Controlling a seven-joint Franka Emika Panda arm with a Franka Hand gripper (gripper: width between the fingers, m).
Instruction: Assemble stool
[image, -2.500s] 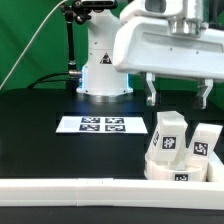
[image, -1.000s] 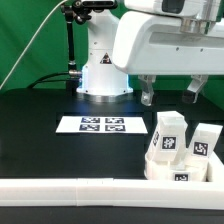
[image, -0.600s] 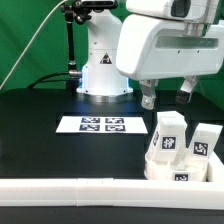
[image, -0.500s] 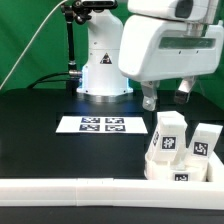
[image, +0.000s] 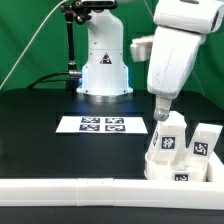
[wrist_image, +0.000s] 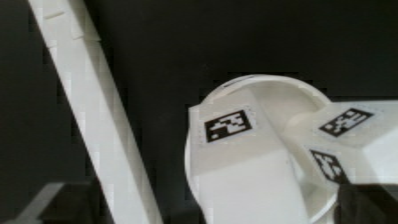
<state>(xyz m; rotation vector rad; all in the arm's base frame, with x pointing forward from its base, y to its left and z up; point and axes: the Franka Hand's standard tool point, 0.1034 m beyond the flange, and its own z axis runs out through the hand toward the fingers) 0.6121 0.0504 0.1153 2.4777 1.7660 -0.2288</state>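
The stool's white round seat disc (image: 160, 167) sits at the exterior view's lower right, with two tagged blocky legs standing on it: one leg (image: 168, 135) and another leg (image: 204, 142). My gripper (image: 160, 113) hangs just above and beside the top of the nearer leg, turned edge-on. In the wrist view the seat disc (wrist_image: 285, 95) and a tagged leg (wrist_image: 240, 160) lie below my gripper (wrist_image: 210, 208), whose dark fingers (wrist_image: 39, 203) are spread wide with nothing gripped.
The marker board (image: 100, 125) lies flat mid-table. A long white L-shaped rail (image: 70, 190) runs along the front edge and also shows in the wrist view (wrist_image: 86, 110). The robot base (image: 103, 60) and a black stand (image: 72, 50) are behind.
The hand has turned about its vertical axis from broadside to edge-on, and has shifted slightly sideways at the same height. The stool parts have not moved.
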